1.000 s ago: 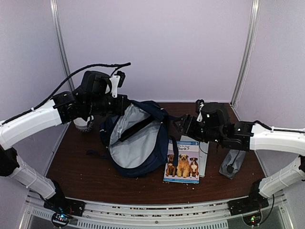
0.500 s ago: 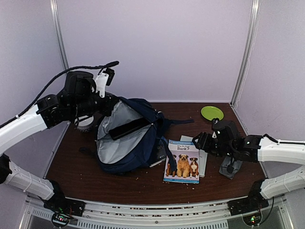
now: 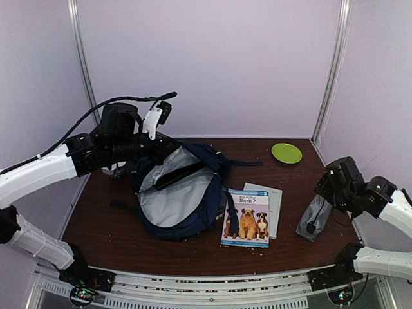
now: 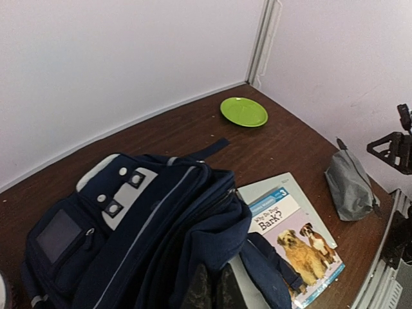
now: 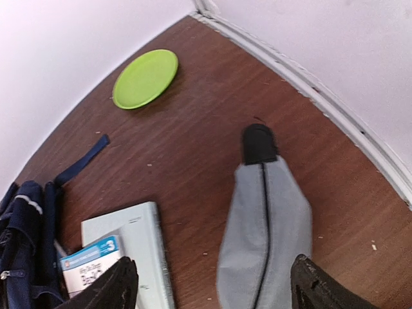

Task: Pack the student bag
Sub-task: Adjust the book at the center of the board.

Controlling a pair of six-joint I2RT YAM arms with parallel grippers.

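Observation:
The student bag (image 3: pixel 183 193) is a navy backpack lying open at centre-left of the table, its light grey lining showing. My left gripper (image 3: pixel 156 145) is shut on the bag's navy top rim and holds it up. In the left wrist view the fingers (image 4: pixel 205 291) pinch that fabric fold, with the bag's white buckle patch (image 4: pixel 119 193) ahead. My right gripper (image 3: pixel 329 188) is wide open and empty above a small grey zip pouch (image 3: pixel 313 217). In the right wrist view the gripper (image 5: pixel 215 283) straddles the pouch (image 5: pixel 267 212) without touching it.
A dog picture book (image 3: pixel 246 217) lies on a pale folder (image 3: pixel 273 199) right of the bag. A green plate (image 3: pixel 286 152) sits at the back right. A white cup (image 3: pixel 114 169) stands behind my left arm. A dark strap (image 5: pixel 80 164) trails from the bag.
My right arm has drawn back to the right, from the bag to above the grey pouch, uncovering the plate. My left gripper has shifted the held bag rim left, then slightly right.

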